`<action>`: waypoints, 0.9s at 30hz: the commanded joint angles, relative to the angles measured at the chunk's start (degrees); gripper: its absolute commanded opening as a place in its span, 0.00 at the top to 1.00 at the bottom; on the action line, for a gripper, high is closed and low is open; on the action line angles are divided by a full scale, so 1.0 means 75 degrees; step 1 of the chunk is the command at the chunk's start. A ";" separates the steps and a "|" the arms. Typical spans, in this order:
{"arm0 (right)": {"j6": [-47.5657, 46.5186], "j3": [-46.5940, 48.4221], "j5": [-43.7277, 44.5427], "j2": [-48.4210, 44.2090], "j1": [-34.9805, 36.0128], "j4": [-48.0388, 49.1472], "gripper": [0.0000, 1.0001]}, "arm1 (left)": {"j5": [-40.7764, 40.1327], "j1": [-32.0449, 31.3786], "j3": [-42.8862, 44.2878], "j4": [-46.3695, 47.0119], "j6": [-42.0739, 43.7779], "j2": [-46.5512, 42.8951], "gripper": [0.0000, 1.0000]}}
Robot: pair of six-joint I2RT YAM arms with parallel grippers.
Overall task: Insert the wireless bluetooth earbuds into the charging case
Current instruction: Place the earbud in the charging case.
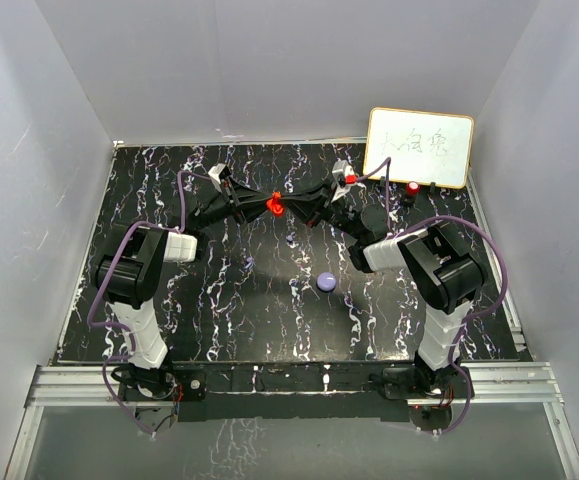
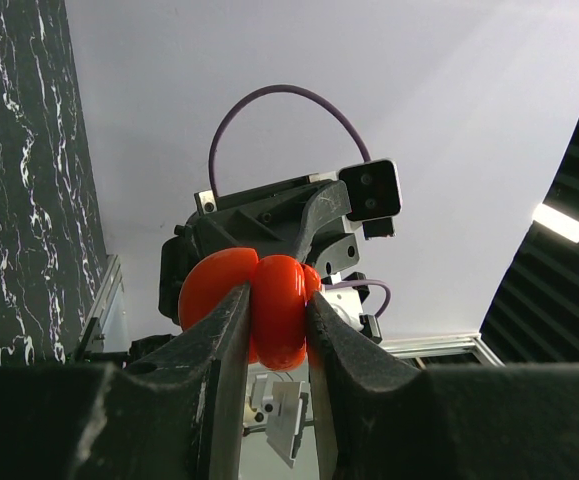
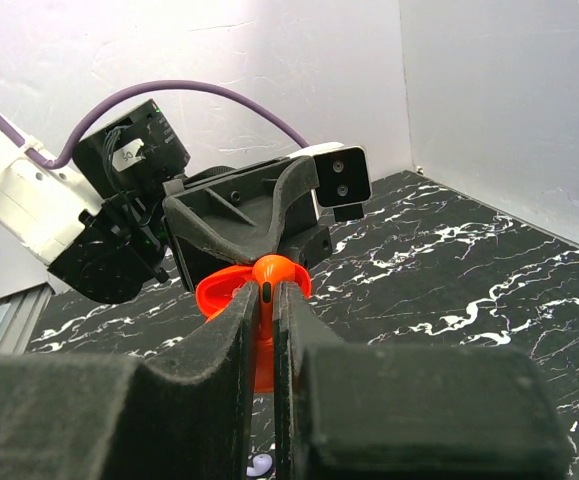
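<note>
Since my left gripper point(image 2: 277, 300) is clamped on the red case point(image 2: 219, 282) held above the table point(image 1: 219, 320) and my right gripper point(image 3: 267, 296) pinches what I take for a red earbud point(image 3: 265, 360) right against it, I'd seat it slowly, wrists aligned.

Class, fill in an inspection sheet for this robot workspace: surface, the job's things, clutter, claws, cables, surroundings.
Surface: black marbled table.
Job's things: red charging case held up between both arms, seemingly open; purple case lying on the table; tiny pale specks near it, too small to tell whether they are earbuds.
Clutter: red item below the whiteboard.
Claws: left claw shut on the red charging case; right claw shut on a red earbud.
Cables: purple cable looping off each arm, not snagged.
Surroundings: white walls; whiteboard with writing; metal rail at the near edge.
</note>
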 commanded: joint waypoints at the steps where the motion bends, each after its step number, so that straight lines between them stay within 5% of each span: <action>1: -0.0127 -0.0064 -0.0068 -0.0039 -0.0029 0.2300 1.00 | 0.0027 -0.0045 0.0309 0.2545 -0.0149 -0.0244 1.00; 27: -0.0016 0.0006 0.0053 0.0090 -0.0043 0.2402 1.00 | -0.0074 -0.0047 0.0374 0.2517 -0.0171 -0.0270 1.00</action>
